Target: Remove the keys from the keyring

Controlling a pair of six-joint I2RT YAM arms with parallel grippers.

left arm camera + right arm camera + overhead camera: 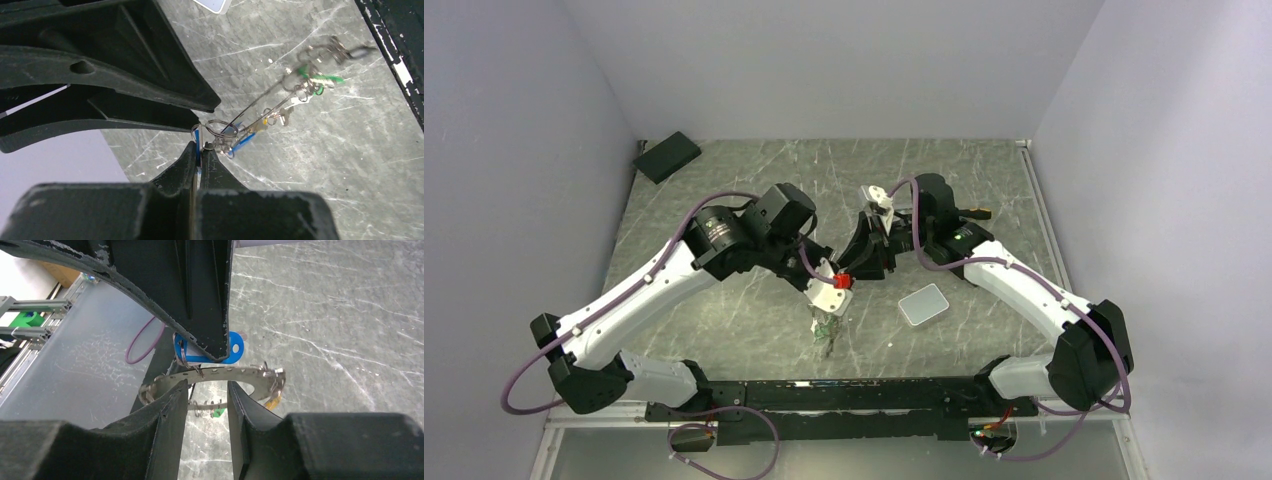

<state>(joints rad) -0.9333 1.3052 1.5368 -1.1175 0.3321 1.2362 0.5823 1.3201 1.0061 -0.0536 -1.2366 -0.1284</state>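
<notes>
Left gripper [200,150] clamped, right gripper [207,390] parted

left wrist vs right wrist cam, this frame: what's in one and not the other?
Left wrist only: left gripper pinched shut, keys strung out over the table, a corner of the pad.
Right wrist only: right gripper open with the ring curving across its fingertips, and a purple cable beyond the table edge.
Both: blue tag at the left gripper's tip, green tags, and the marble tabletop.
</notes>
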